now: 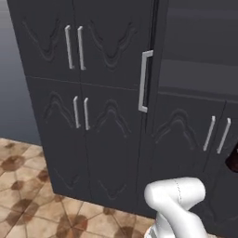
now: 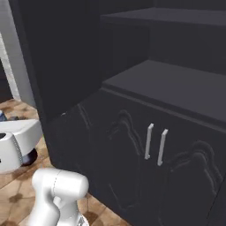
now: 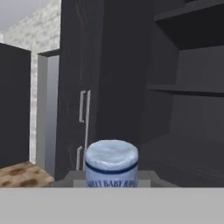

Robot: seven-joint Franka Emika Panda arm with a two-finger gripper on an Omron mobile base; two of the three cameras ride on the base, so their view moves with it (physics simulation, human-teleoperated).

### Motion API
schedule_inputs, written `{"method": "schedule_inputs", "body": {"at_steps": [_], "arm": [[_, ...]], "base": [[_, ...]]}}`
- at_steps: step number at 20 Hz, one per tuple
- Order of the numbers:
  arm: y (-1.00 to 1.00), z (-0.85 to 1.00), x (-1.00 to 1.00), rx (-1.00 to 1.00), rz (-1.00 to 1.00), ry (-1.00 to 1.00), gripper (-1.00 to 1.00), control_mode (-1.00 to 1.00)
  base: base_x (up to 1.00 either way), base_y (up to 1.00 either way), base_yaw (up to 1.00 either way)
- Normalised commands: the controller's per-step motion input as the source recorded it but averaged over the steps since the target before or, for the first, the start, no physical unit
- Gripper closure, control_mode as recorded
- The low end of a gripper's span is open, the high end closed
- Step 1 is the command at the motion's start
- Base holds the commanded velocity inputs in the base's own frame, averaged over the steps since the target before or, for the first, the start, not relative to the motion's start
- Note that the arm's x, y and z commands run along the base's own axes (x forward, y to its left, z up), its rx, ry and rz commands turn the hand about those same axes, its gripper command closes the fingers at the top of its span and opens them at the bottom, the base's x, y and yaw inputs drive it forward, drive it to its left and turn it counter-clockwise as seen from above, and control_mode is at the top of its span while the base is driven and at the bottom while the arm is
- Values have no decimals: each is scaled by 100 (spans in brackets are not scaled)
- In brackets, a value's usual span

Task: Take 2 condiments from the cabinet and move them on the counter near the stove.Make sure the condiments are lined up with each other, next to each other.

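Hand view: small bottle w/ pale blue cap and dark band (image 3: pixel 111 162) sits at 6 o'clock, right up against the cam, so the two-finger gripper reads as clamped on it, jaws drawn in tight, prob. held upright so it sets down standing. Black cabinet w/ curved-relief door and long grey bar handle (image 1: pixel 144 81) stands open, door edge-on at 12 o'clock in left base view, bare dark shelves (image 2: pixel 176 86) at 1–3 o'clock in right base view. Judging: bottle is out of the cabinet; counter and stove not in sight, so carry comes next.
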Motion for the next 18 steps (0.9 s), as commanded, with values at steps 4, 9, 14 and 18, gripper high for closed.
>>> {"method": "schedule_inputs", "body": {"at_steps": [4,9,14,18], "arm": [[0,0,0,0,0,0,100,100],[0,0,0,0,0,0,100,100],[0,0,0,0,0,0,100,100],[0,0,0,0,0,0,100,100]], "base": [[-17,58,41],[-23,70,37],[-32,78,33],[-34,81,33]]}}
